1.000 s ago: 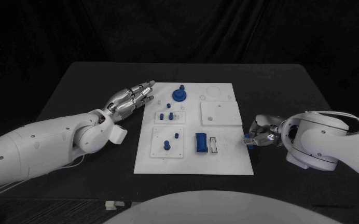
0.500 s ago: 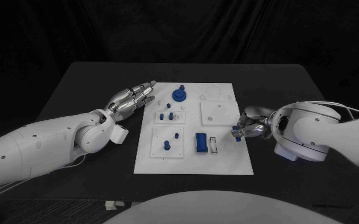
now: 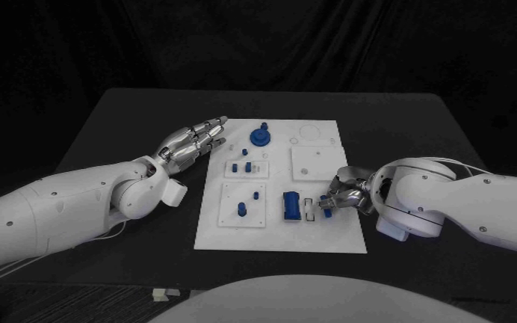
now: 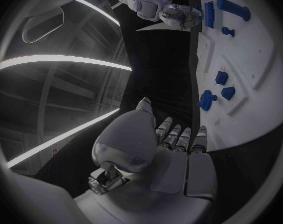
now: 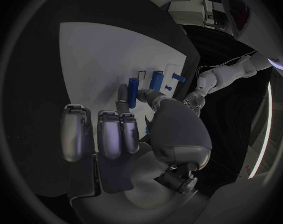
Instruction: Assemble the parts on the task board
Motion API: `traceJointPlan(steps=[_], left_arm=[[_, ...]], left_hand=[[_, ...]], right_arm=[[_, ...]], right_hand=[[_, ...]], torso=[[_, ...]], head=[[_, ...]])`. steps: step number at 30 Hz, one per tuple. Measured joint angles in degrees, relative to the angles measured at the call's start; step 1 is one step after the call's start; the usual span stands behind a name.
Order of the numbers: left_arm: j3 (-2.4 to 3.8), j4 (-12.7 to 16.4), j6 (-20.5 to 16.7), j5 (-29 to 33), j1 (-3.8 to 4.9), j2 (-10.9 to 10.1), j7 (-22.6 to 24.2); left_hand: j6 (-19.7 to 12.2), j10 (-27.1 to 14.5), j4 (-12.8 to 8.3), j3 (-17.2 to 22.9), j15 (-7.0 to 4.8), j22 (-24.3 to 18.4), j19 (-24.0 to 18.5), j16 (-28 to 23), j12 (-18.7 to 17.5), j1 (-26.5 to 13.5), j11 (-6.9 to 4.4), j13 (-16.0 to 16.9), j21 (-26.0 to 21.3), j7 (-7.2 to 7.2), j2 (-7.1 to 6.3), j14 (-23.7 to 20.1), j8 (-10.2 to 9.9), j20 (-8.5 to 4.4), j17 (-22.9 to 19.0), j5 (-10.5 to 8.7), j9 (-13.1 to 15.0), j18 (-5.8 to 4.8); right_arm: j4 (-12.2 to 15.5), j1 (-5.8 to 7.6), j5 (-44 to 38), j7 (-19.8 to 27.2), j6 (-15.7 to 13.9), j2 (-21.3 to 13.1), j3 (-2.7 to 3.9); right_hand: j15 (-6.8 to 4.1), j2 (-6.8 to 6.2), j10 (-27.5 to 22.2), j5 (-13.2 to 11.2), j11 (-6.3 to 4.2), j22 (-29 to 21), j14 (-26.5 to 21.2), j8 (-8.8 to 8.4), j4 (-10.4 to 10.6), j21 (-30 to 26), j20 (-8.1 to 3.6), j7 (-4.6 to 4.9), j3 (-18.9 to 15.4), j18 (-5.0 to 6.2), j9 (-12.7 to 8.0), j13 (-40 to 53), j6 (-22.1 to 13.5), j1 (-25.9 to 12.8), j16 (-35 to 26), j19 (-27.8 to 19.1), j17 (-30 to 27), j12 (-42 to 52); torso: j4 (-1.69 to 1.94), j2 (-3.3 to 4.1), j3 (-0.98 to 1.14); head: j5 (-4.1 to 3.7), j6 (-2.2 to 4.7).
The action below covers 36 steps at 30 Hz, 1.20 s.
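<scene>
In the head view the right hand (image 3: 347, 194) covers part of the task board (image 3: 323, 233) at its right edge, and the small blue part (image 3: 327, 211) below its fingers (image 3: 336, 200) is mostly hidden, its shape too small to tell. In the right wrist view the thumb blocks one end of a blue part (image 5: 134, 92). The left wrist view cuts the board off at the circle's rim.

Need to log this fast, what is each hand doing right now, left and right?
Left hand: open, fingers stretched out, holding nothing.
Right hand: holding a small blue part over the board.
</scene>
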Motion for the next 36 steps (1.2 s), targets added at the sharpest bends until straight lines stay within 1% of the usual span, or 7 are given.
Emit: traceJointPlan(steps=[2, 4, 10, 13, 18, 22, 36], left_arm=[[0.01, 0.00, 0.00, 0.00, 0.00, 0.00, 0.00], [0.01, 0.00, 0.00, 0.00, 0.00, 0.01, -0.01], [0.01, 0.07, 0.03, 0.00, 0.00, 0.02, -0.04], [0.01, 0.11, 0.04, 0.00, 0.00, -0.03, -0.05], [0.00, 0.21, 0.05, 0.00, 0.00, -0.07, -0.10], [0.00, 0.25, 0.06, 0.00, 0.00, -0.15, -0.15], [0.00, 0.11, 0.17, 0.00, 0.00, 0.06, -0.43]], left_hand=[[0.00, 0.00, 0.00, 0.00, 0.00, 0.00, 0.00, 0.00, 0.00, 0.00, 0.00, 0.03, 0.00, 0.00, 0.00, 0.00, 0.00, 0.00, 0.00, 0.00, 0.00, 0.00], [0.00, 0.00, 0.00, 0.00, 0.00, 0.00, 0.00, 0.00, 0.00, 0.00, 0.00, 0.03, 0.00, 0.00, 0.00, 0.00, 0.00, 0.00, 0.01, 0.00, 0.00, 0.00], [0.00, 0.00, 0.00, 0.00, 0.00, 0.00, 0.00, 0.00, 0.00, 0.00, 0.00, 0.03, 0.00, 0.00, 0.00, 0.00, 0.00, 0.00, 0.02, 0.00, 0.00, 0.00], [0.00, 0.00, 0.00, 0.00, 0.00, 0.00, 0.00, 0.00, 0.00, 0.00, 0.00, 0.03, 0.00, 0.00, 0.00, 0.00, 0.00, 0.00, 0.02, 0.00, 0.00, 0.00], [0.00, 0.00, 0.00, 0.00, 0.00, 0.00, 0.00, 0.00, 0.00, 0.23, 0.00, 0.02, 0.00, 0.00, -0.22, 0.00, 0.00, 0.00, 0.02, 0.00, 0.00, 0.00], [0.00, 0.00, 0.00, 0.00, 0.00, 0.00, 0.00, 0.00, 0.00, 0.22, 0.00, 0.02, 0.00, 0.00, -0.22, 0.00, 0.00, 0.00, -0.01, 0.00, 0.00, 0.00], [0.22, 0.00, 0.00, 0.00, 0.00, -0.01, 0.00, 0.00, -0.01, 0.22, 0.00, 0.02, 0.00, 0.22, -0.22, 0.00, 0.00, 0.00, -0.02, 0.00, 0.00, 0.00]], right_arm=[[-0.29, -0.36, 0.22, 0.07, -0.10, 0.56, -0.01], [-0.58, -0.69, 0.43, 0.20, -0.31, 1.09, -0.01], [-1.50, -1.44, 0.77, 0.68, -1.40, 2.14, -0.02], [-1.80, -1.53, 0.87, 0.96, -2.07, 2.44, -0.02], [-2.00, -1.64, 0.98, 1.44, -2.94, 2.89, -0.01], [-2.07, -1.66, 1.03, 1.81, -3.40, 3.20, -0.01], [-2.59, -1.70, 1.06, 2.22, -3.76, 3.78, -0.03]], right_hand=[[0.00, 0.04, 0.00, 0.00, 0.00, 0.00, 0.00, 0.00, 0.00, 0.00, 0.00, 0.00, 0.00, 0.00, 0.00, 0.00, 0.00, -0.04, 0.00, 0.00, 0.00, 0.00], [0.00, -0.18, 0.00, -0.49, 0.00, 0.00, 0.00, 0.00, 0.00, 0.00, 0.00, 0.00, 0.00, 0.00, 0.04, 0.00, 0.00, -0.57, -0.02, 0.00, 0.00, 0.00], [-0.04, 0.03, 0.22, -2.33, -0.22, -0.01, -0.03, 0.00, 0.28, -0.38, 0.00, -0.21, -0.28, 0.00, 0.08, -0.01, -0.21, -1.25, -0.23, 0.00, 0.00, 0.00], [-0.04, 0.11, 0.22, -3.45, -0.22, -0.01, -0.03, 0.00, 0.57, -0.37, 0.00, -0.22, -0.58, 0.00, 0.08, -0.01, -0.22, -1.77, -0.23, 0.00, 0.00, 0.00], [-0.05, 0.35, 0.22, -6.84, -0.22, -0.01, -0.03, 0.00, 1.38, -0.61, 0.00, -0.49, -1.05, 0.00, -0.07, -0.01, -0.34, -2.90, -0.23, 0.00, 0.00, 0.00], [-0.05, 0.49, 0.22, -8.50, -0.22, -0.02, -0.03, 0.00, 1.69, -0.61, 0.00, -0.59, -1.37, 0.00, -0.17, -0.01, -0.25, -3.04, -0.46, 0.00, 0.00, 0.00], [-0.05, 0.35, 0.22, -11.70, -0.22, -0.03, -0.03, 0.16, 2.32, -0.82, 0.00, -0.58, -2.00, 0.00, -0.38, -0.01, -0.24, -3.80, -0.46, 0.00, 0.00, 0.00]], torso=[[0.00, 0.00, 0.00], [0.00, 0.01, 0.00], [-0.01, 0.01, 0.01], [-0.01, 0.01, 0.01], [-0.01, 0.00, 0.01], [-0.02, 0.00, 0.01], [-0.03, -0.02, -0.01]], head=[[0.04, 0.00], [0.13, 0.00], [0.25, 0.00], [0.25, 0.00], [0.41, 0.00], [0.42, 0.00], [0.51, 0.00]])
